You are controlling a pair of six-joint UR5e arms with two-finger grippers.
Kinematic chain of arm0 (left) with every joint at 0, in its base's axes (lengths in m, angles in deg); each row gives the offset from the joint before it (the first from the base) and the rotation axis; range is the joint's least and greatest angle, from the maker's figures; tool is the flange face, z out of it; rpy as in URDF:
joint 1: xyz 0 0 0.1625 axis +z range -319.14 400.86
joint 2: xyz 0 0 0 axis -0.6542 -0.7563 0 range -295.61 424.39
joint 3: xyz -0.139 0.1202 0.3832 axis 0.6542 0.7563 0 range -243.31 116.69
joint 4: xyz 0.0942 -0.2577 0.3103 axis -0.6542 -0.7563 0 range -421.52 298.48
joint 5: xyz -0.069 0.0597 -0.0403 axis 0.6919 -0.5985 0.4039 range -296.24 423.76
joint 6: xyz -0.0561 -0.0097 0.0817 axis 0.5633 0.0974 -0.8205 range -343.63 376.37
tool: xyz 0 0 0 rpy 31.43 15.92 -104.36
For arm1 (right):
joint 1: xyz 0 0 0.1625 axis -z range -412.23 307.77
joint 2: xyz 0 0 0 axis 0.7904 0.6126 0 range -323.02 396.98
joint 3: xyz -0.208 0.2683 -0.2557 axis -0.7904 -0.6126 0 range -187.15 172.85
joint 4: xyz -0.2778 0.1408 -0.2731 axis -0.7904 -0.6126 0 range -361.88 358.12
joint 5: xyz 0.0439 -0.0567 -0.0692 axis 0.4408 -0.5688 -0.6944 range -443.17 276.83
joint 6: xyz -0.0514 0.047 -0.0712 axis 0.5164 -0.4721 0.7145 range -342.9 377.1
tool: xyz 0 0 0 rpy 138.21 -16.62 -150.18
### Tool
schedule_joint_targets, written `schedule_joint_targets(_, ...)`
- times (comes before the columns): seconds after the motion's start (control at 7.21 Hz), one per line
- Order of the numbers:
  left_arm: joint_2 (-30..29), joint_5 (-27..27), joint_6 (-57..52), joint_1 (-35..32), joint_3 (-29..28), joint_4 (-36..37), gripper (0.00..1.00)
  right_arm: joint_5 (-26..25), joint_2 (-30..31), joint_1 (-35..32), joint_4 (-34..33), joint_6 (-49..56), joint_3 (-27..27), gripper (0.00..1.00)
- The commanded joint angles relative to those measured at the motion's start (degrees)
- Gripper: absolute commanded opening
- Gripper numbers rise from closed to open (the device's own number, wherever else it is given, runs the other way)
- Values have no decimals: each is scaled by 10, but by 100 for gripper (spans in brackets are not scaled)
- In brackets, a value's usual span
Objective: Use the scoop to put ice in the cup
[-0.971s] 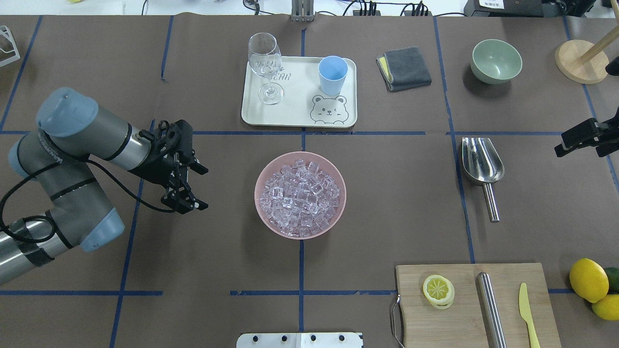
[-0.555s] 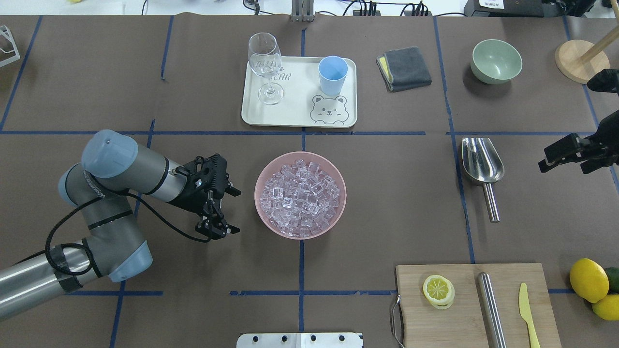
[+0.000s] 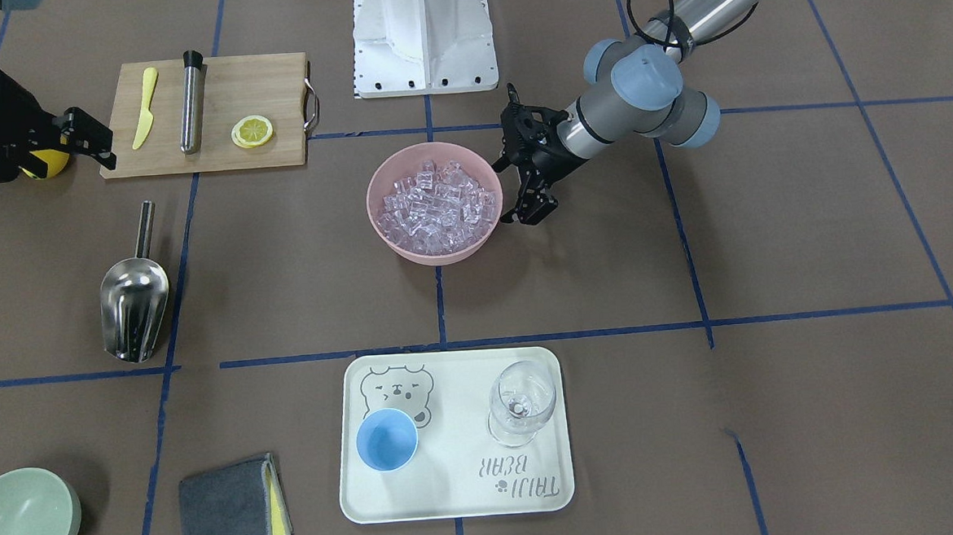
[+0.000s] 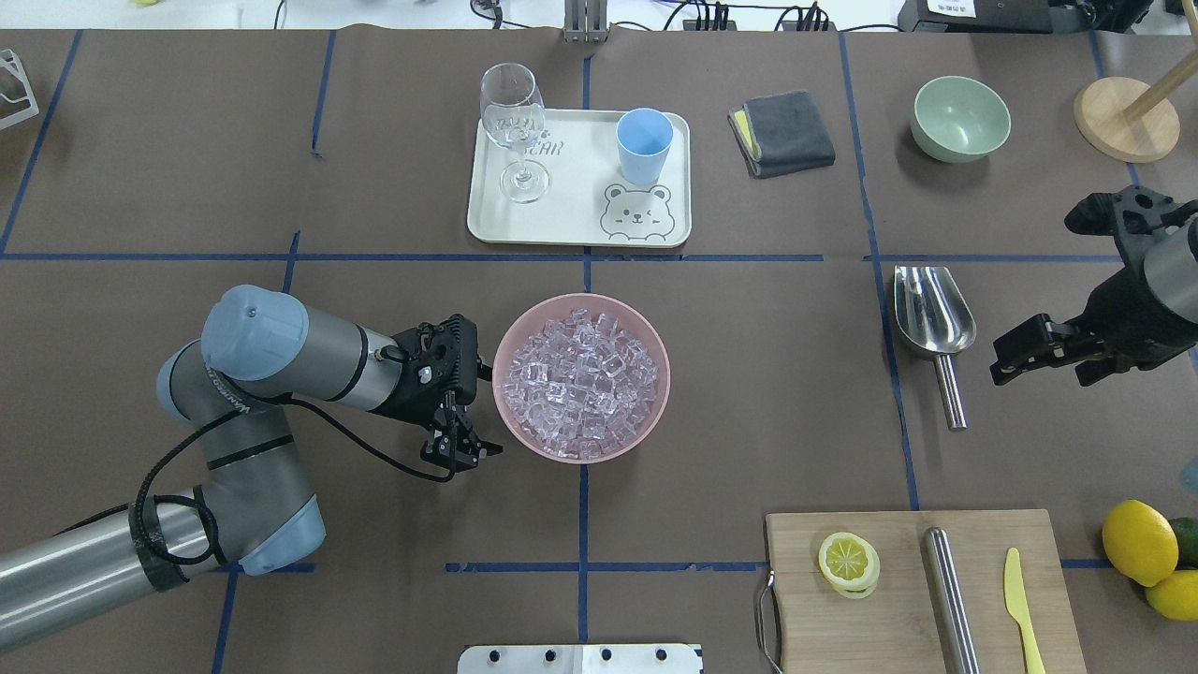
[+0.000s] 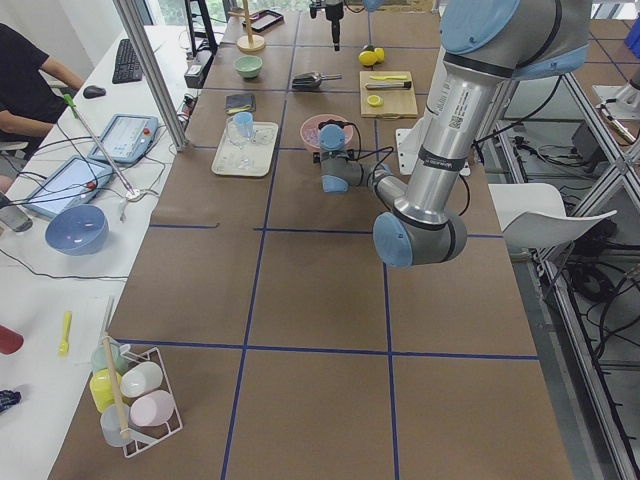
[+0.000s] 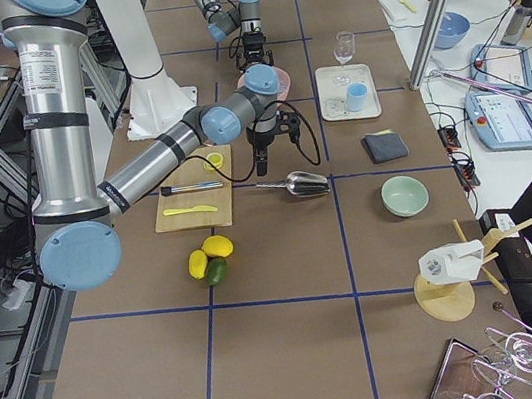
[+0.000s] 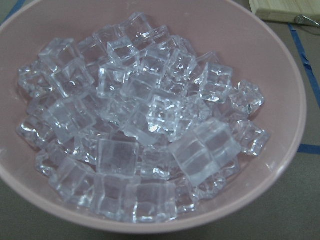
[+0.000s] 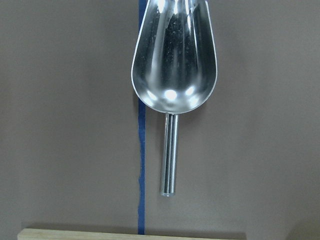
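Note:
The ice [image 4: 580,379] fills a pink bowl [image 4: 505,339] at the table's middle; it fills the left wrist view [image 7: 145,120]. My left gripper [image 4: 473,414] is open and empty, close beside the bowl's left rim, on the bowl's right in the front view [image 3: 519,190]. The steel scoop [image 4: 931,323] lies flat to the right with its handle toward me, centred in the right wrist view [image 8: 174,60]. My right gripper [image 4: 1046,367] is open and empty, above and just right of the scoop's handle. The light-blue cup [image 4: 644,142] stands upright on the white tray [image 4: 571,225].
A wine glass [image 4: 515,131] stands on the tray left of the cup. A grey cloth [image 4: 784,131] and a green bowl [image 4: 960,117] lie at the back right. A cutting board [image 4: 898,599] with a lemon slice, steel rod and yellow knife is at the front right, with lemons [image 4: 1140,543] beside it.
My left arm has swung right, from well left of the pink bowl to its rim. My right gripper has come in from the right edge toward the scoop's handle.

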Motion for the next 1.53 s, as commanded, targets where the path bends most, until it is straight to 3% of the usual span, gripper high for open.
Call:
schedule_joint_targets(0.0,-1,-1,0,1,1,-5,100,-36,9,53,46,-61,1,99)
schedule_joint_targets(0.14,2,-1,-1,0,0,-24,100,-47,37,71,101,-88,-1,99)
schedule_joint_targets(0.42,6,-11,0,-3,-1,-26,100,-136,37,103,117,-138,-22,99)
schedule_joint_targets(0.55,7,-37,3,-2,1,-26,100,-142,33,107,120,-140,-29,98)
schedule_joint_targets(0.83,9,-39,2,-2,2,-26,100,-169,-9,118,120,-185,-66,96)
schedule_joint_targets(1.39,7,-39,2,0,2,-25,100,-201,-12,153,121,-193,-97,92)
